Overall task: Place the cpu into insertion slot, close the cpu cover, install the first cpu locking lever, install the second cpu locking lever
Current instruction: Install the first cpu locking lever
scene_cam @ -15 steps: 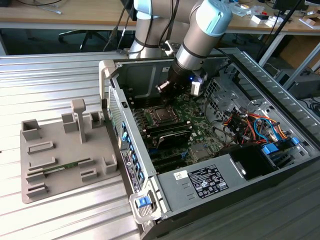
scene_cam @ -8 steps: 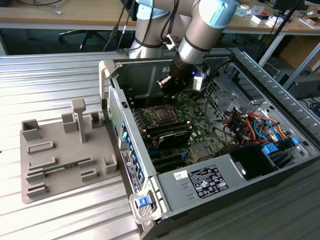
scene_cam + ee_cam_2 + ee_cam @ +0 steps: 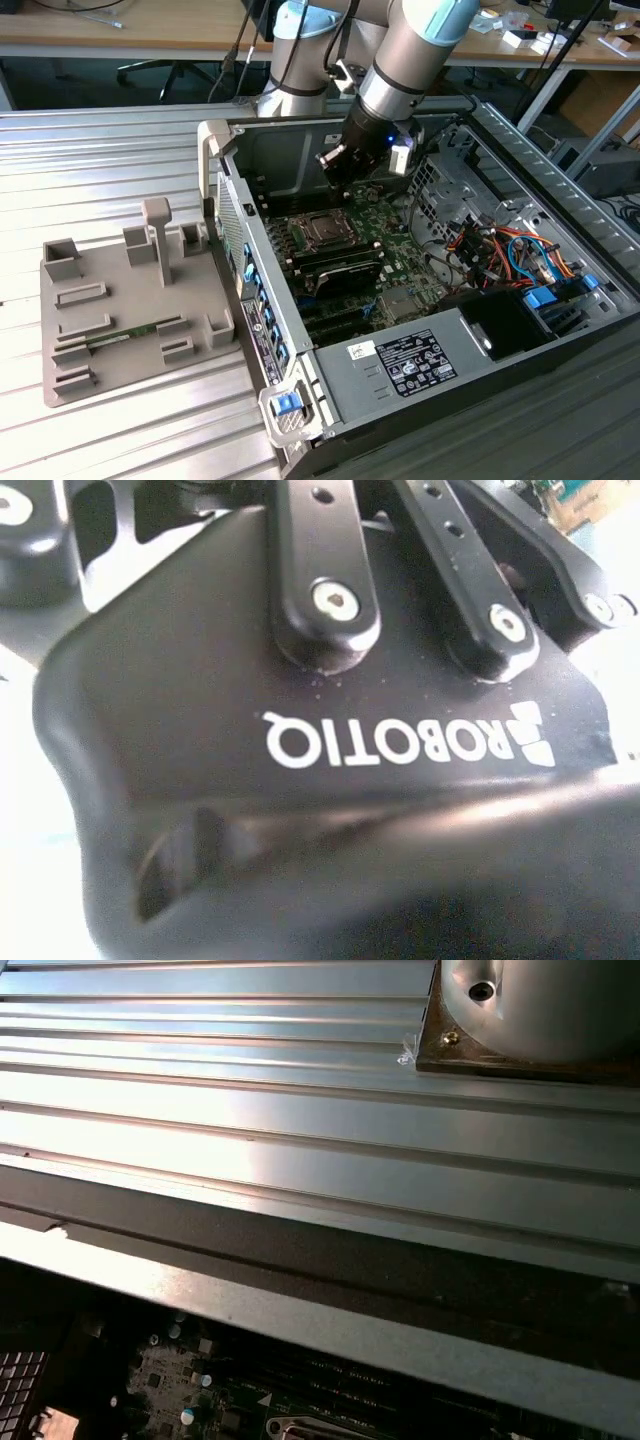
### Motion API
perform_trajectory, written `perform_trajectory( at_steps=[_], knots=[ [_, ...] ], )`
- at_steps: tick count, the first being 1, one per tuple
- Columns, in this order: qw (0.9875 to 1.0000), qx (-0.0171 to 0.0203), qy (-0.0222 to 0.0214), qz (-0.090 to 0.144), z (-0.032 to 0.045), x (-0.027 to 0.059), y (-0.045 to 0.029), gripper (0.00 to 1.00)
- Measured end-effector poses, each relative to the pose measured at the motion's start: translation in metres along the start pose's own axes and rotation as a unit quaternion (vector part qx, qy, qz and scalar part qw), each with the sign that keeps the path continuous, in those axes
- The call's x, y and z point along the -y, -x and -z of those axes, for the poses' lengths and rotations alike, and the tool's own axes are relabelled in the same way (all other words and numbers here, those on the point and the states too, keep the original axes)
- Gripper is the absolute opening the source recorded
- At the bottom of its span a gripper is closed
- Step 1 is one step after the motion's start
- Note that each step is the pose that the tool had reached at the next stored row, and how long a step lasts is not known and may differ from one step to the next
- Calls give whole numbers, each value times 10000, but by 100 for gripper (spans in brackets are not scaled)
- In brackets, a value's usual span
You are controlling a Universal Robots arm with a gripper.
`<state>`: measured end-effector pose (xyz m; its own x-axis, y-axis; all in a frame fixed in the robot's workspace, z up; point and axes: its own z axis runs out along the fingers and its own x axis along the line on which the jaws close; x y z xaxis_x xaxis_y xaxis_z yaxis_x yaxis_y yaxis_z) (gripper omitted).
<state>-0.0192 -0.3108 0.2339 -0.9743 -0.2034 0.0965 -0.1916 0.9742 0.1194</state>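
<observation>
The hand (image 3: 338, 168) hangs inside the open computer case (image 3: 300, 345), just above the insertion slot (image 3: 325, 231) on the green board, near the case's back wall. I cannot tell if it is spread or pinching anything. The slot shows a silver rim around a grey square centre; whether the cpu already lies in it is unclear. I judge the work is around the socket, and any move there calls for a careful, straight descent

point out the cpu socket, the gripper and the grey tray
cpu socket (image 3: 325, 230), exterior view, on its dark centre
gripper (image 3: 338, 166), exterior view, on its black body above the socket
grey tray (image 3: 70, 355), exterior view, on a bare part of its base
</observation>
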Motion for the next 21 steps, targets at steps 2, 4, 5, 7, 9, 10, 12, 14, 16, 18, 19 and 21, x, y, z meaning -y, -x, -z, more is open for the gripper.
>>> perform_trajectory(
  at_steps=[2, 4, 5, 7, 9, 10, 12, 14, 16, 18, 19, 21],
  knots=[
    [10000, 0, 0, 0, 68, -8, -7, 11],
    [10000, 0, 0, 0, 108, -13, -11, 11],
    [10000, 0, 0, 0, 122, -15, -12, 11],
    [10000, 0, 0, 0, 132, -16, -13, 11],
    [10000, 0, 1, 0, 138, -17, -13, 11],
    [10000, 0, 1, 0, 141, -17, -14, 11],
    [10000, 0, 1, 0, 143, -17, -14, 11],
    [10000, 0, 1, 0, 144, -17, -14, 11],
    [10000, 0, 1, 0, 144, -17, -14, 11],
    [10000, 0, 0, 0, 146, -17, -14, 11],
    [10000, 0, 0, 0, 147, -18, -15, 11],
    [10000, -1, -1, 0, 155, -18, -15, 11]
  ],
)
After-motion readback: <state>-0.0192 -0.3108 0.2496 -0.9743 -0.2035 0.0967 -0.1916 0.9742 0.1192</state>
